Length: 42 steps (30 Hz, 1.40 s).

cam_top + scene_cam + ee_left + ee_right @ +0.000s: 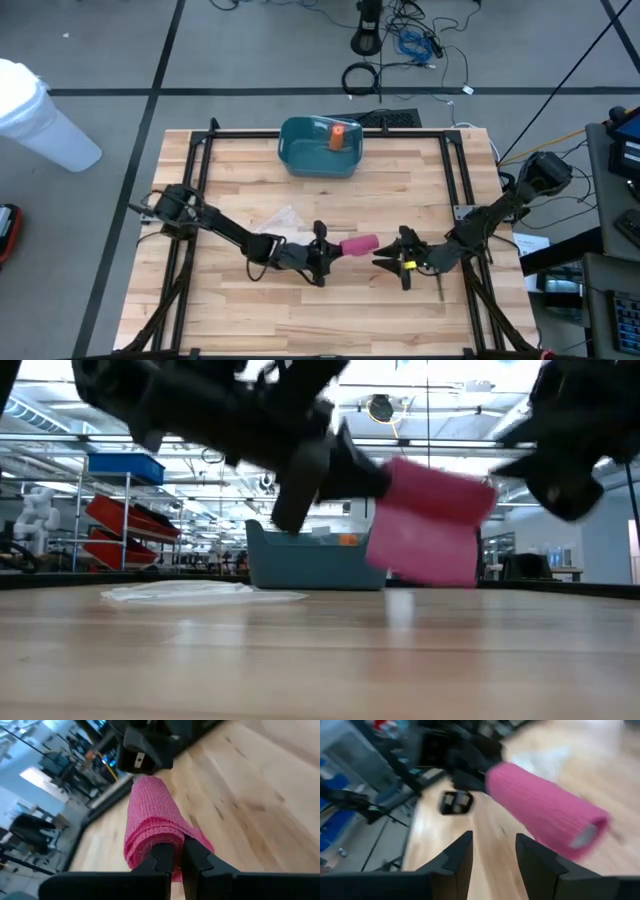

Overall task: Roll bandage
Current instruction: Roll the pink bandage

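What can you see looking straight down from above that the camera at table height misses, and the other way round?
Only the high view shows the whole table, both arms end to end, and the open right gripper apart from the roll. Only the low view shows the pink bandage roll lifted clear of the tabletop, and the room behind. Both show the left gripper shut on the roll, the blue bin and the clear wrapper.

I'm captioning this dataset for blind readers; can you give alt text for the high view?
From above, the left gripper holds a pink bandage roll at mid-table, while the open right gripper faces the roll's other end. A blue tub holding an orange item sits at the wooden table's far edge.
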Available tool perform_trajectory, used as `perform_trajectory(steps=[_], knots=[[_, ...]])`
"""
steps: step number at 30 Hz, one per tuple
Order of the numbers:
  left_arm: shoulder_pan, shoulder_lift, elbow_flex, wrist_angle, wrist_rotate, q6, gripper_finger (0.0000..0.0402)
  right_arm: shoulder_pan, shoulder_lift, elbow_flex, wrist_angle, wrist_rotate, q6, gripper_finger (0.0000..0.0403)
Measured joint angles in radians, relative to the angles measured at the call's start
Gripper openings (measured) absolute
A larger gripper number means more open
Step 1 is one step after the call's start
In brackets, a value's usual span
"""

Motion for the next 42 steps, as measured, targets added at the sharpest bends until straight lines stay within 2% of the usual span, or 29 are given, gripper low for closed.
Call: perform_trajectory(steps=[3, 6, 9, 12, 15, 19, 24, 28, 38, 42], knots=[[-0.004, -0.056, 0.000, -0.008, 0.000, 0.000, 0.0012, 0.014, -0.024, 0.000, 0.105, 0.024, -0.167, 0.0137], [-0.004, -0.126, 0.000, -0.027, 0.051, -0.025, 0.0012, 0.016, -0.071, 0.000, 0.197, 0.018, -0.291, 0.0137], [-0.002, -0.191, 0.000, -0.113, 0.128, -0.110, 0.0014, 0.015, -0.136, 0.000, 0.261, -0.055, -0.415, 0.0137], [0.005, -0.262, 0.000, -0.181, 0.190, -0.196, 0.0015, 0.018, -0.223, 0.000, 0.263, -0.121, -0.550, 0.0137], [0.012, -0.319, 0.000, -0.220, 0.209, -0.256, 0.0017, 0.029, -0.297, 0.000, 0.206, -0.134, -0.646, 0.0137], [0.038, -0.368, 0.000, -0.220, 0.278, -0.285, 0.0018, 0.019, -0.306, 0.000, 0.165, -0.128, -0.663, 0.0136], [0.074, -0.372, 0.000, -0.208, 0.353, -0.291, 0.0018, 0.012, -0.261, 0.000, 0.213, -0.124, -0.677, 0.0136], [0.093, -0.369, 0.000, -0.206, 0.419, -0.292, 0.0019, 0.012, -0.233, 0.000, 0.211, -0.050, -0.716, 0.0136], [0.096, -0.368, 0.000, -0.208, 0.424, -0.283, 0.0020, -0.022, -0.149, 0.000, 0.244, 0.021, -0.730, 0.0136], [0.096, -0.368, 0.000, -0.207, 0.422, -0.282, 0.0020, -0.042, -0.132, 0.000, 0.283, 0.018, -0.739, 0.0136]])
